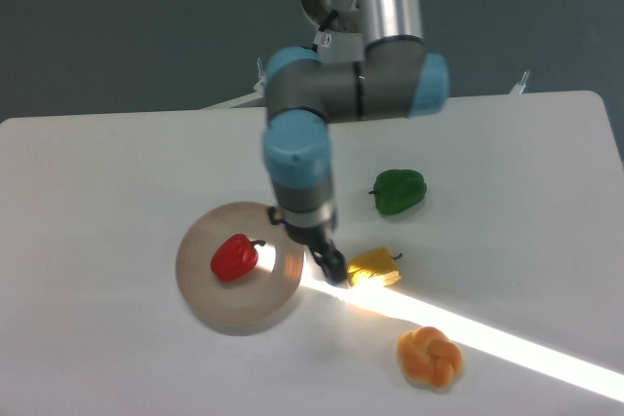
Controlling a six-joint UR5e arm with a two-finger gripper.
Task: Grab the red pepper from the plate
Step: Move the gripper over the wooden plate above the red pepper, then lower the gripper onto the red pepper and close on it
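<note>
The red pepper (234, 257) lies on the round beige-grey plate (226, 304), left of the plate's middle, with its dark stem pointing right. My gripper (332, 271) hangs from the arm just off the plate's right edge, between the plate and a yellow pepper (374, 268). It is well to the right of the red pepper and not touching it. The fingers hold nothing, but their tips are small and dark, so whether they are open or closed is unclear.
A green pepper (399, 191) lies behind and right of the gripper. An orange bun-like toy (430, 358) lies at the front right. A bright strip of light crosses the white table (97, 192) from the plate to the right edge.
</note>
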